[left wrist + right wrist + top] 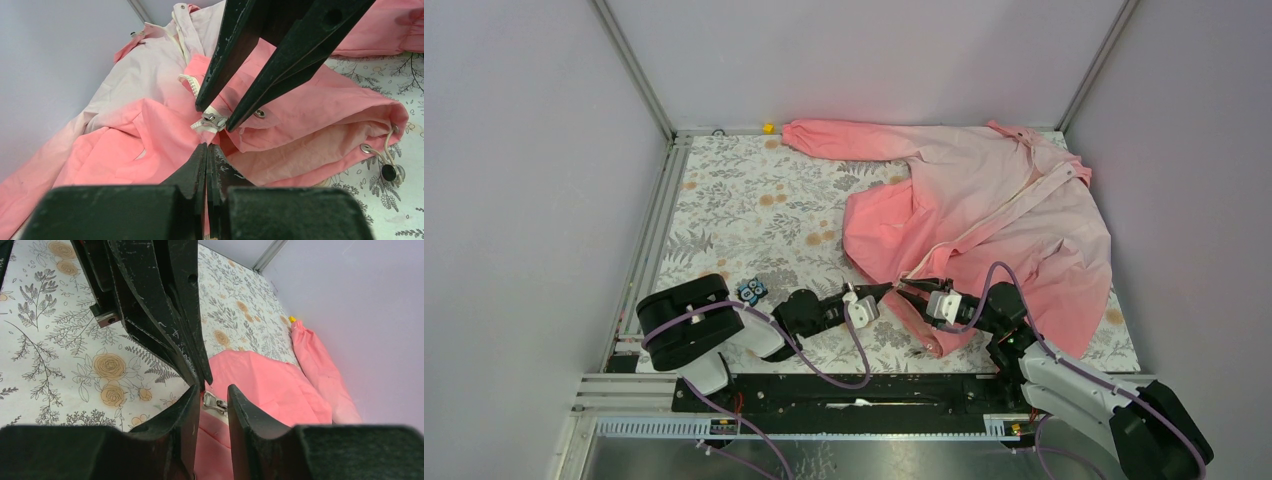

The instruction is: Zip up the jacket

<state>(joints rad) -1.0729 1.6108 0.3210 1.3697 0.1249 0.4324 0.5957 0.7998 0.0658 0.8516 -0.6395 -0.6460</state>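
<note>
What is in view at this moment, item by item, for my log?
table cover: one, white with grey and orange flowers, under everything
jacket: one, pink fading to pale pink, right side and far edge
zipper: one, white, along the jacket's front
zipper pull: one, silver, at the near hem
drawstring toggle: one, black, on a pale cord at the hem
small yellow thing: one, far edge, by the sleeve cuff
small blue thing: one, blue and black, near left; too small to identify
left gripper: one, black, shut, at the hem
right gripper: one, black, open, fingers either side of the zipper pull
</note>
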